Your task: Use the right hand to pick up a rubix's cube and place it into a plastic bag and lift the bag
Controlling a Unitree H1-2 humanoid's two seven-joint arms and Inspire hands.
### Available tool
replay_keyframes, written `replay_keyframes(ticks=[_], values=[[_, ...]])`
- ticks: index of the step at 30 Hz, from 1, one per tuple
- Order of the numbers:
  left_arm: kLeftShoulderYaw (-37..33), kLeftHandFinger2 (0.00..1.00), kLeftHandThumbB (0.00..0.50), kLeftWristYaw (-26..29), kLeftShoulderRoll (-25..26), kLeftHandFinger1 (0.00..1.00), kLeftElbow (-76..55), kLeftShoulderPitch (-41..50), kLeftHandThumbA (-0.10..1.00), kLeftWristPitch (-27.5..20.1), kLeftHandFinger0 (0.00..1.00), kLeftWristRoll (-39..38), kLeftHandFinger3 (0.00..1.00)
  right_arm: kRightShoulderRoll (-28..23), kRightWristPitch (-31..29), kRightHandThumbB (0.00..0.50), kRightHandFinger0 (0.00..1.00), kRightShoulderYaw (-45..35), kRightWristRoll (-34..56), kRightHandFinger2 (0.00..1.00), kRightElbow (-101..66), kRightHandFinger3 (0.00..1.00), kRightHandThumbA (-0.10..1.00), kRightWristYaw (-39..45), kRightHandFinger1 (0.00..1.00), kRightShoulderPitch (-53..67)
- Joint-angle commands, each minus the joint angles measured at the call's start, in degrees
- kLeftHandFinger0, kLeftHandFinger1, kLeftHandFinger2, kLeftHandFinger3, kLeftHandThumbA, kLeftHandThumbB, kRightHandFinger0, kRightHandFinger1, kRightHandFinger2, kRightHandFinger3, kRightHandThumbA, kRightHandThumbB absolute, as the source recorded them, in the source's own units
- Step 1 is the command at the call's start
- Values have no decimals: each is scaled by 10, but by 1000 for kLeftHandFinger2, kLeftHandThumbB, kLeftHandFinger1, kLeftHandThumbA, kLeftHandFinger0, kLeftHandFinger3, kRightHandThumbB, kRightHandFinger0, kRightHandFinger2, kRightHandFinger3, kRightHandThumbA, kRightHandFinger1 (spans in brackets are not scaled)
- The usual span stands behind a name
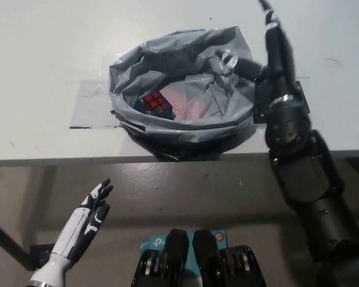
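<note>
- You see the rubix's cube (155,102) lying inside the plastic bag (180,125), low in its left half, red face up and turned cornerwise to the table edge; being a cube, it has no long axis to speak of.
- The plastic bag is grey, its mouth open upward and its rim rolled outward, and it sits on the white table (42,66) right at the near edge, the bag's wider span running left to right (a pink patch shows through its floor just right of the cube).
- Your right hand (264,45) is above the bag's right rim, with the black arm rising from the bottom right; its thumb is above the rim's upper right fold, and the hand is open and does not grip the plastic.
- A strip of clear tape (90,104) lies on the table just left of the bag, and a dark flat device (299,98) lies to the right, mostly hidden behind the arm.
- Your left hand (90,212) rests below the table edge at lower left, fingers spread, holding nothing.
</note>
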Motion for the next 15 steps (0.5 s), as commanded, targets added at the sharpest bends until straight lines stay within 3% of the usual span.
replay_keyframes(ticks=[1, 3, 9, 15], values=[[5, 1000, 141, 1, 2, 1000, -5, -4, 1000, -19, 1000, 0, 1000, 17, -26, 500, 1000, -1, 27, 1000, 27, 1000, 941, -6, 1000, -18], [6, 1000, 139, -2, 3, 1000, -9, -3, 1000, -13, 1000, -5, 1000, 16, -32, 480, 1000, 0, 28, 1000, 49, 1000, 928, -6, 1000, -21], [6, 1000, 133, -1, 4, 1000, -8, -2, 1000, -16, 1000, -2, 1000, 11, -23, 496, 1000, 0, 33, 1000, 94, 1000, 940, -4, 1000, -26], [7, 1000, 148, -1, 3, 1000, -16, 0, 1000, -3, 1000, 1, 1000, 1, -15, 478, 1000, -1, 20, 1000, 160, 1000, 839, -41, 1000, -37]])
